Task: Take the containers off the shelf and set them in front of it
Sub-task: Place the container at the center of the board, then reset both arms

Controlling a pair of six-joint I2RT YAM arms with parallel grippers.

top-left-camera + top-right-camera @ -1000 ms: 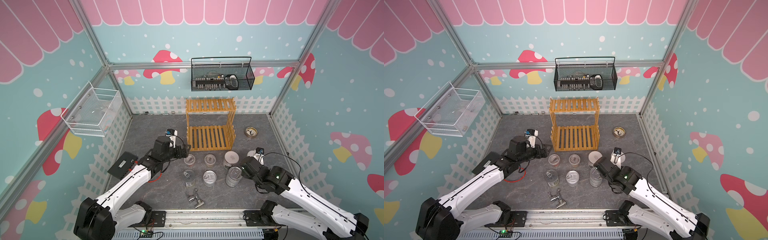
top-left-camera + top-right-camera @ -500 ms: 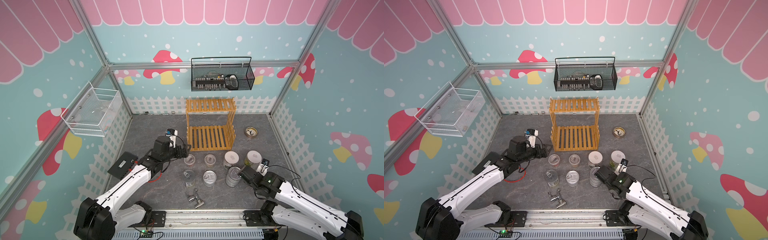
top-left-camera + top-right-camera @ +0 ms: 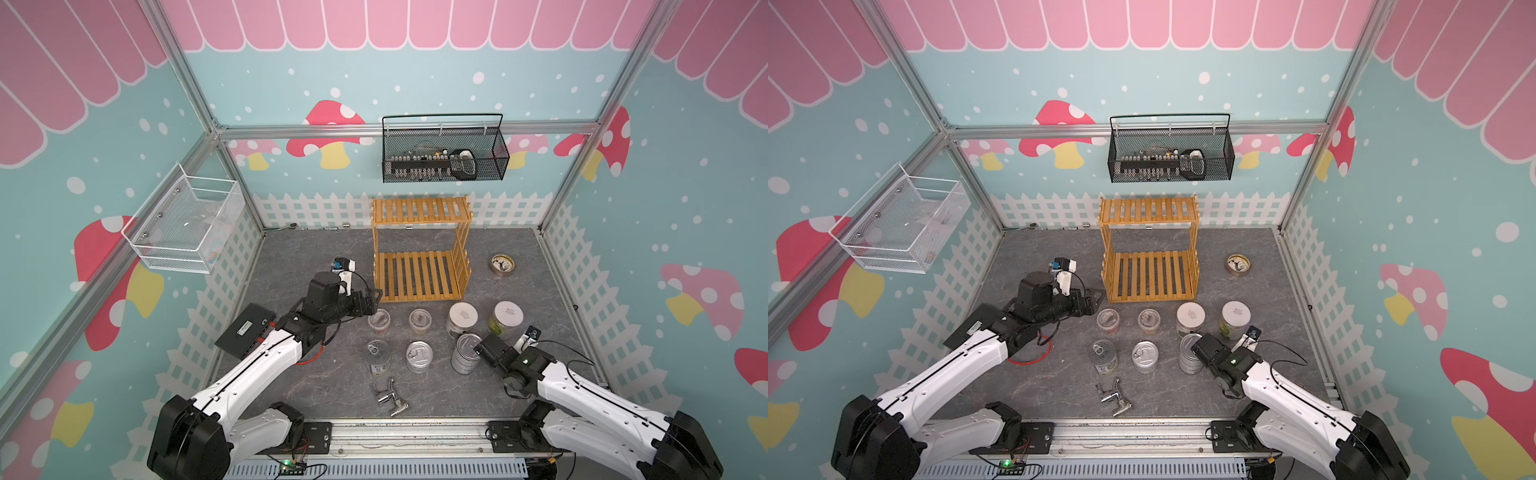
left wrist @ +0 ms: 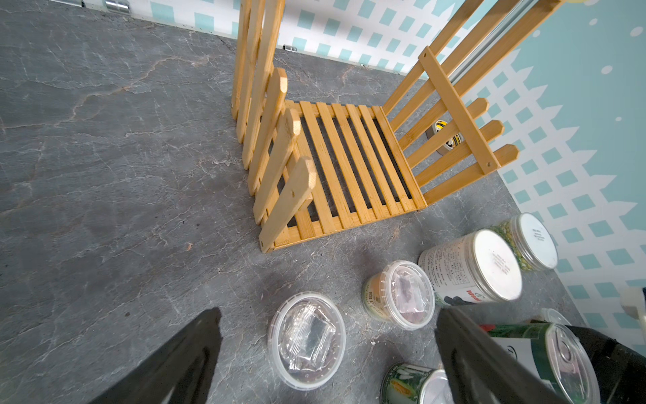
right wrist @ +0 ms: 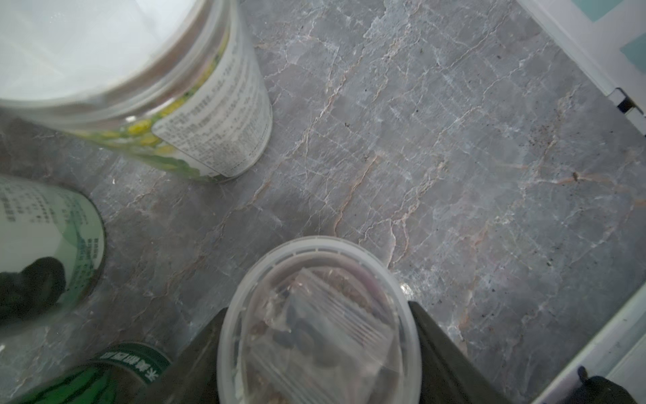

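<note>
Both tiers of the shelf (image 3: 419, 296) are standing bare. The containers are sitting upright on the desk (image 3: 324, 253) just in front of it in 2 rows, spaced apart, probably so each can be reached without knocking a neighbour. The back row is holding 2 clear tubs (image 3: 379, 321) and 2 white-lidded jars (image 3: 462, 316); the front row is showing 3 tins (image 3: 419, 355).

The right claw (image 5: 318, 309) is pinching a lidded tub (image 5: 325, 353) by its sides, with its fingers (image 5: 444, 353) flanking the rim, a hold that is keeping the lid level. In both top views the claw's body is hiding this tub. The claw is sitting just beside the rightmost tin, near the open gap at the right end of the front row, and I am judging that gap to be the tub's intended spot. Whether the tub's base is touching the desk I cannot tell.

The left claw (image 3: 373, 302) is hanging spread wide and empty just beside the leftmost clear tub, likely to avoid crowding the right arm's placement.
</note>
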